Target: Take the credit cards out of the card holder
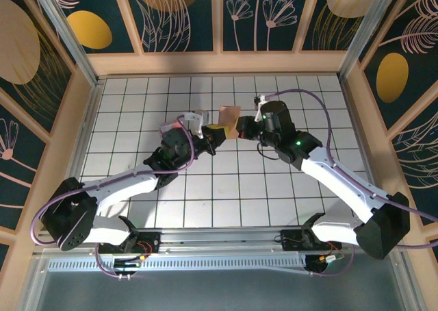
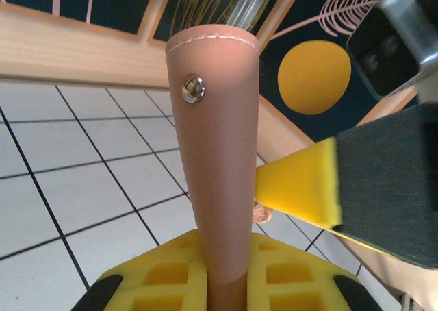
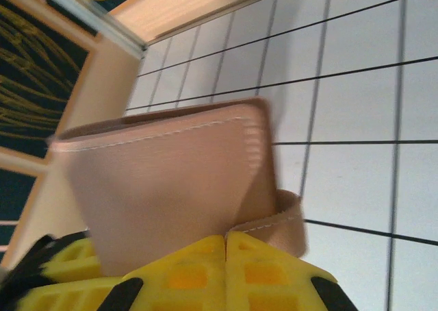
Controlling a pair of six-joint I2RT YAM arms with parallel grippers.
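Card holder (tan) in left hand

No legible text, card holder bare of lettering — no labels, numbers, signs.

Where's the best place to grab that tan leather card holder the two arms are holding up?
Probably at an edge, coming in edge-on and squeezing across its flat faces. The card holder is thin and flat. The left tool pinches one end that way and the right tool another edge, leaving the snap uncovered.
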